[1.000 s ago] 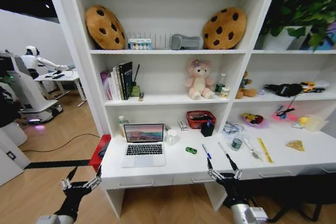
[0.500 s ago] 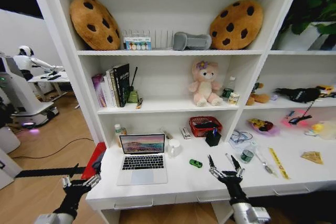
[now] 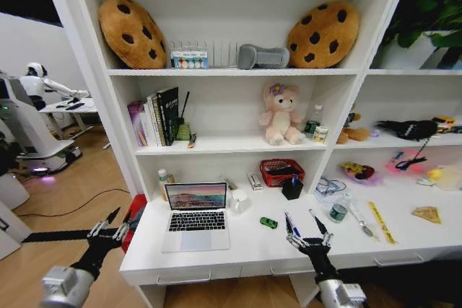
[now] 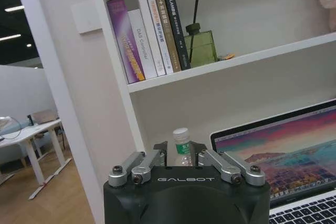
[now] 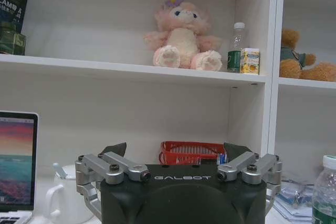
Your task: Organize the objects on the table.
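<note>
On the white table (image 3: 242, 244) a thin silver laptop (image 3: 195, 216) stands open, with a white mug (image 3: 238, 201) to its right. A tiny green toy car (image 3: 268, 223) sits near the middle. A blue pen (image 3: 288, 220) and a dark pen (image 3: 315, 218) lie just beyond my right gripper (image 3: 306, 230), which is open at the table's front edge. Further right are a green-labelled bottle (image 3: 337, 211) and a yellow ruler (image 3: 381, 222). My left gripper (image 3: 121, 221) is open beside the table's left end. The left wrist view shows the laptop screen (image 4: 286, 148).
A red basket (image 3: 281, 172) and a black holder (image 3: 292, 189) stand at the back of the table. A small bottle (image 4: 181, 145) stands left of the laptop. A red box (image 3: 134, 220) is beside the table's left end. Shelves above hold books (image 3: 155, 115), a pink plush (image 3: 281, 115) and cookie cushions.
The camera has come closer to the table. My left gripper has risen and moved up toward the table's left end. My right gripper stays at the front edge, open.
</note>
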{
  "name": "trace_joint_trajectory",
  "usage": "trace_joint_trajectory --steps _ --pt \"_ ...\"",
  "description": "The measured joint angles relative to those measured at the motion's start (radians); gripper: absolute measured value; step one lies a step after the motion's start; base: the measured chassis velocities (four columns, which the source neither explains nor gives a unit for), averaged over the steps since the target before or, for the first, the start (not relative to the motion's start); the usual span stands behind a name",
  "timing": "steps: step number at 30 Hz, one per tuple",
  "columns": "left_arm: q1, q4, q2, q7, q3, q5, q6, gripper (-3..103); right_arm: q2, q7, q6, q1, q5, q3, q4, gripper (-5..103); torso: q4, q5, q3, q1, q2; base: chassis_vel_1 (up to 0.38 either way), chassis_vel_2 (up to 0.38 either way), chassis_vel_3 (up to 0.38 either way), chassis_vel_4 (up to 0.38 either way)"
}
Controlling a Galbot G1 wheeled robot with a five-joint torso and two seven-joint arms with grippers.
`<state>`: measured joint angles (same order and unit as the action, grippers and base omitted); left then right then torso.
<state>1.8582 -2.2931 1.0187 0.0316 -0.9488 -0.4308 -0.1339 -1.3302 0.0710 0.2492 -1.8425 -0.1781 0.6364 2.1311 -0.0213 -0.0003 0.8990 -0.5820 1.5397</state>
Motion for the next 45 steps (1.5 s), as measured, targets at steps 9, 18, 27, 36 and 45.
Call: trace_joint_trajectory --steps 9,18,27,36,45 --pt "-0.200 0.177 -0.308 -0.001 0.068 -0.114 -0.020 0 -0.032 -0.017 0.026 -0.020 0.015 0.028 -0.040 100 0.0000 0.0003 0.000 0.000 0.000 0.000 0.000 0.000 0.000" --pt "-0.377 0.272 -0.414 0.015 0.270 -0.125 -0.018 0 -0.079 -0.028 0.054 -0.036 0.050 0.043 -0.072 100 -0.0002 0.0003 0.000 0.000 0.000 0.000 0.000 0.000 0.000" --pt "-0.598 0.320 -0.444 0.017 0.507 -0.126 -0.024 0 -0.141 -0.042 0.093 -0.057 0.099 0.043 -0.091 100 -0.0004 0.0002 0.000 0.000 0.000 0.000 0.000 0.000 0.000" --pt "-0.828 0.358 -0.453 0.034 0.757 -0.115 -0.033 0 -0.185 -0.049 0.154 -0.100 0.117 0.059 -0.121 100 -0.0001 0.0003 0.000 0.000 0.000 0.000 0.000 0.000 0.000" --pt "-1.067 0.416 -0.411 0.046 0.980 -0.103 -0.040 0 -0.198 -0.042 0.193 -0.115 0.116 0.064 -0.159 100 -0.0004 0.0003 0.000 0.000 0.000 0.000 0.000 0.000 0.000"
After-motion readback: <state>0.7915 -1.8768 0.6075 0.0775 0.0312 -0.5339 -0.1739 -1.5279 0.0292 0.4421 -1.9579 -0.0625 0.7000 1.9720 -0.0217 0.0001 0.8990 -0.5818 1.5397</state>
